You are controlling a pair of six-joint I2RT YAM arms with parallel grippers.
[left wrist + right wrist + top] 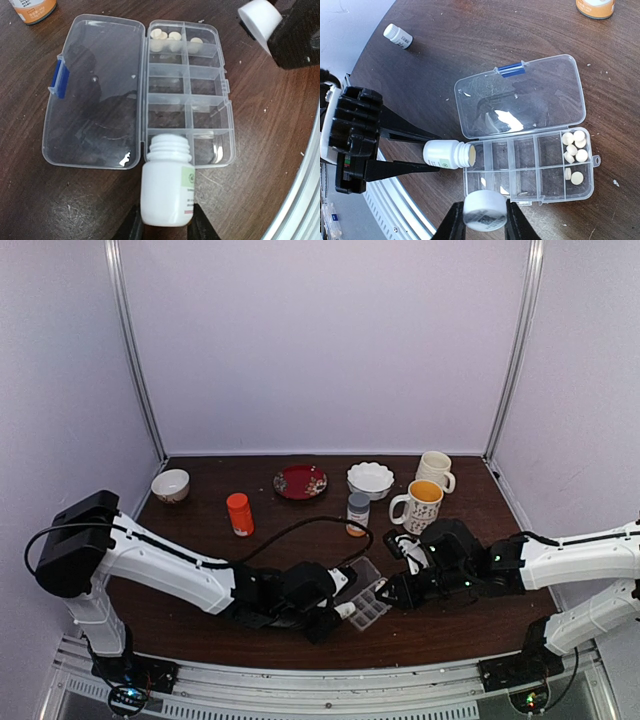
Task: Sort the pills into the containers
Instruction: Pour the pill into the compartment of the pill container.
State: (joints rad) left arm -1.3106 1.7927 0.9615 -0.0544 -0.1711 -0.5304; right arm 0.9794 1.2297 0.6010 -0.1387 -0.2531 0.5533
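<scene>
a dark brown worktop (480, 520) carries everything. along its far side two mugs (416, 505), a white scalloped bowl (370, 478), a red plate (300, 481) and a small bowl (170, 484) are set, well apart from the tools.

near the front edge, between the two tools, the clear plastic organiser box (186, 85) is laid flat. its hinged lid (95, 90) is folded fully open onto the worktop, with a blue latch (60, 77) on the outer edge. the compartments (205, 117) are arranged in two rows.

an orange bottle (239, 513) and a grey-capped amber bottle (357, 512) are stood upright behind the box.

the left tool (166, 222) is closed around a white bottle (165, 185), which is held on its side with its open mouth at the box's end compartment. the right tool (485, 222) is clamped on a white cap (485, 209) just beside the box's long edge.

the pills (574, 145) are gathered at the opposite end of the box from the bottle: a cluster in one end compartment and two in the one beside it. the other compartments are seen bare.
</scene>
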